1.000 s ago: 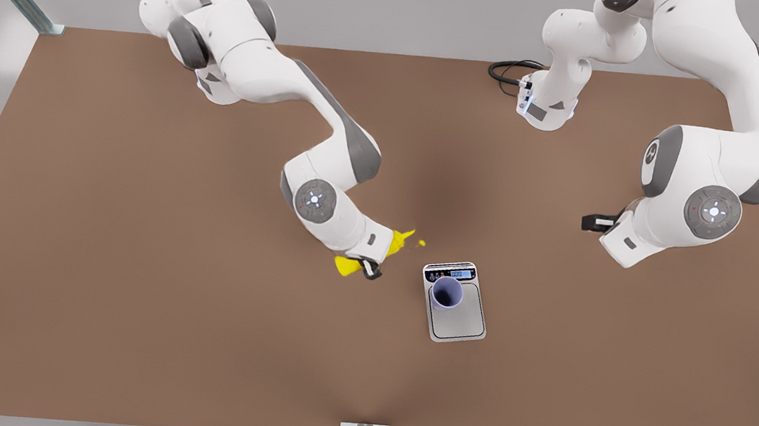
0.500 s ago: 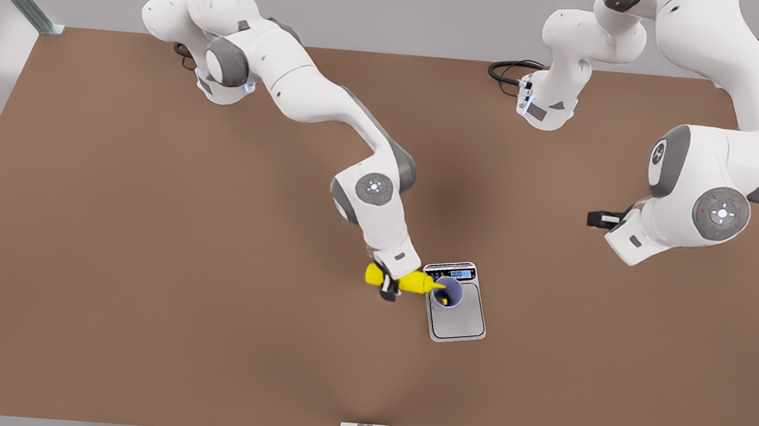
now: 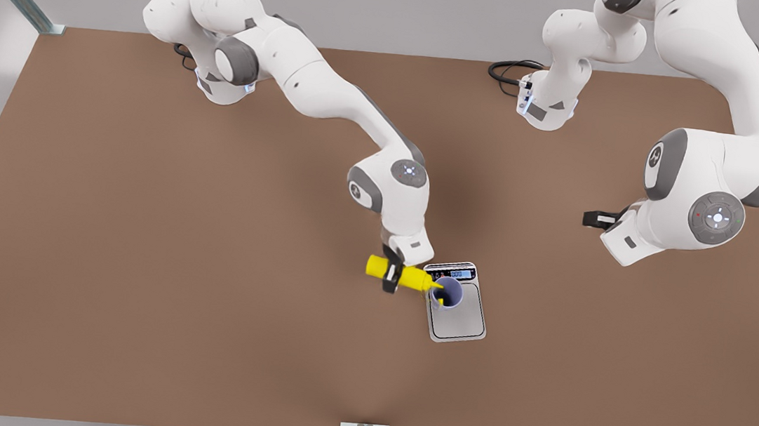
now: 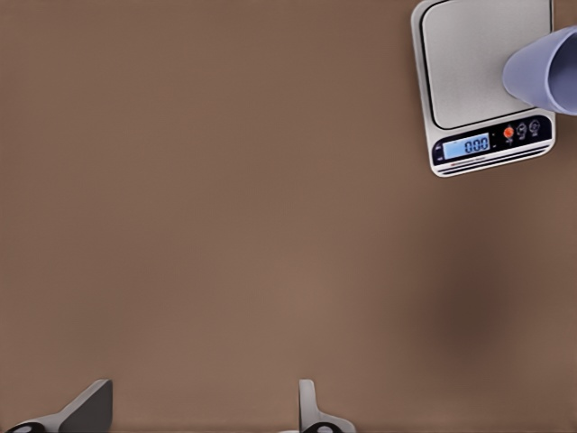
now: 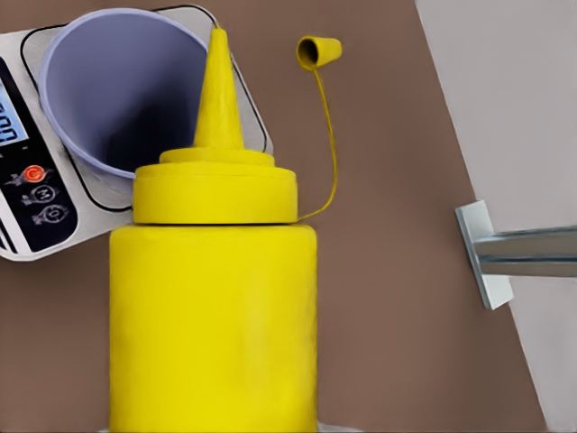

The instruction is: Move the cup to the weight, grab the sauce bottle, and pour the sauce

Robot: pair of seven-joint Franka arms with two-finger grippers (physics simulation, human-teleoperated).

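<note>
The cup (image 3: 447,293) stands upright on the scale (image 3: 458,323), at the end of the plate next to the display strip, and the display reads 0.00 in my left wrist view. I hold the sauce bottle (image 3: 399,276) in my right gripper (image 3: 390,275), whose fingers are closed on the yellow body just beside the scale, on the front view's left of it. The bottle lies tipped nearly flat, with its cone nozzle (image 5: 219,90) at the cup's rim (image 5: 126,18) and pointing into it. No sauce shows at the cup's edge. The bottle's little cap (image 5: 319,51) hangs loose on a thin yellow tether. My left gripper (image 3: 596,219) waits well apart over the bare brown table (image 3: 133,272), on the front view's right, its fingers (image 4: 86,410) spread wide and holding nothing.
</note>
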